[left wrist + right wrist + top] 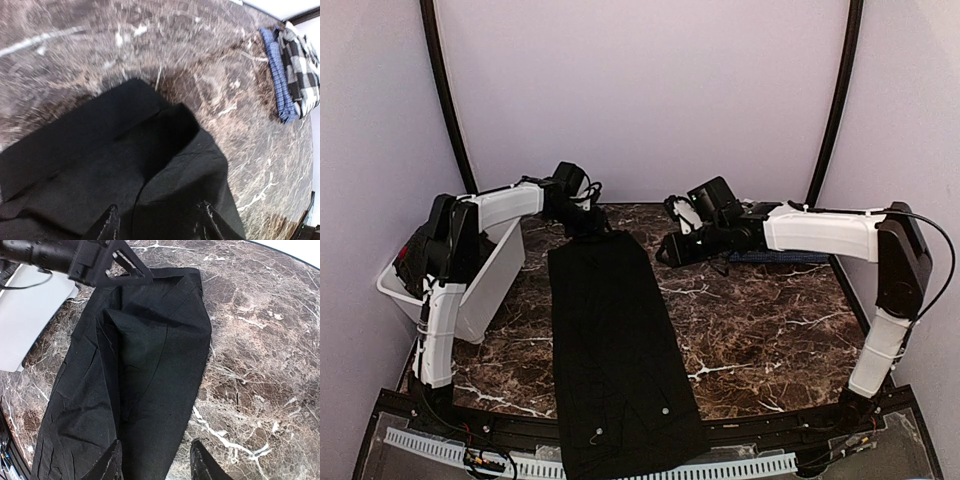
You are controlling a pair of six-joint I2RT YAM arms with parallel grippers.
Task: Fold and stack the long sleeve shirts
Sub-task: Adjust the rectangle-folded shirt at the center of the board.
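White plastic bin (pixel 492 285) at the left edge — dark marble table (pixel 770 340) beneath.

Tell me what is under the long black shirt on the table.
Only brown marble tabletop shows around the black cloth shirt; its near end drapes over a white slotted strip. Anything beneath the cloth is covered.

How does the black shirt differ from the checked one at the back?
The black shirt is plain; the checked shirt is black-and-white with a blue edge. The black shirt lies stretched out long; the checked shirt is folded small at the far right. Both rest on the marble table.
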